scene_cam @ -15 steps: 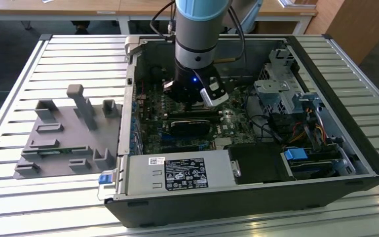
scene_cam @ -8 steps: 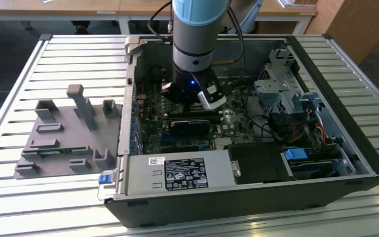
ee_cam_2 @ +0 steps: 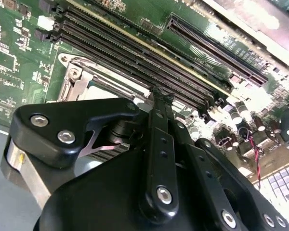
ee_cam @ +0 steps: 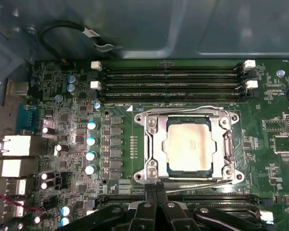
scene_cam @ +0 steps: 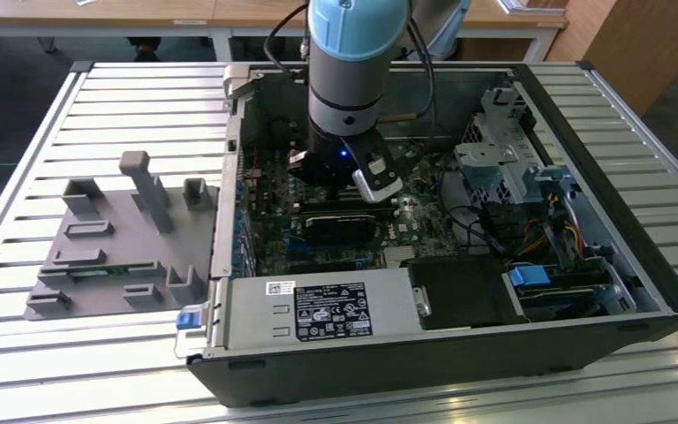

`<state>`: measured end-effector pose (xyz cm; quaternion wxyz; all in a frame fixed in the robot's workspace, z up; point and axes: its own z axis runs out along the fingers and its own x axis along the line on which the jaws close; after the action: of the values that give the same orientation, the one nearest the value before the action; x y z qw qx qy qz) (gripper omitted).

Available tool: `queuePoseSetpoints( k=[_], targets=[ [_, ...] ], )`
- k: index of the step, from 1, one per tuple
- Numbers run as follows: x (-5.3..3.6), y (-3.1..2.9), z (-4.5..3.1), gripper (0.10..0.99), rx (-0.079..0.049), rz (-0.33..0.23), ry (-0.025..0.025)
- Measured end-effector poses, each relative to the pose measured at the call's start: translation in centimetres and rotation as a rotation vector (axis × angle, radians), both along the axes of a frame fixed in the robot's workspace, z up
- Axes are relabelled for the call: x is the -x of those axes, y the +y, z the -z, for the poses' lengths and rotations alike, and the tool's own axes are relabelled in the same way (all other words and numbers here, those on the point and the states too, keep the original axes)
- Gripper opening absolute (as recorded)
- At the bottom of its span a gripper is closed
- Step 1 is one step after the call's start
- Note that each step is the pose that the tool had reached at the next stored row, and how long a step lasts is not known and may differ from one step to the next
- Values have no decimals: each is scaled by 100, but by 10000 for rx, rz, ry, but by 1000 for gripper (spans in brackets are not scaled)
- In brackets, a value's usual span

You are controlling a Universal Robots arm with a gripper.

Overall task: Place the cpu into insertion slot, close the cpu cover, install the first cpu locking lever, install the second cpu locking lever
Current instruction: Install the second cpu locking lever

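Inside the open computer case [scene_cam: 621, 265]: cpu [ee_cam: 189, 144] seated in insertion slot [ee_cam: 169, 166], cpu cover [ee_cam: 154, 144] closed; claw [ee_cam: 156, 188] clenched, empty, beside the cover's edge.

Daylight was bright w/ glare on table slats [scene_cam: 621, 380]; case interior [scene_cam: 351, 221] dim. First wrist view sharp; gripper [ee_cam_2: 156, 94] close-up soft in second wrist view.

The exterior view looks down from high and well back at the open case [scene_cam: 433, 265] on the counter [scene_cam: 33, 115], while both wrist views sit close above the board [ee_cam: 260, 120], the first facing straight down, the second slanting past the end effector [ee_cam_2: 156, 94].
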<state>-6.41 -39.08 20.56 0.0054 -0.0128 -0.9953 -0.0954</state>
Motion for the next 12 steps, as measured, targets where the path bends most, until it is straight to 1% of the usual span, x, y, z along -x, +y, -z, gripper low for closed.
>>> queuePoseSetpoints(
  k=[4, 6, 10, 12],
  targets=[
    [1, -4, 43, 106, -94, -1, 1],
    [5, -14, 51, 106, -180, -2, -1],
    [17, -57, 58, 106, -411, -1, -1],
    [23, -72, 62, 106, -499, 0, -1]
  ],
)
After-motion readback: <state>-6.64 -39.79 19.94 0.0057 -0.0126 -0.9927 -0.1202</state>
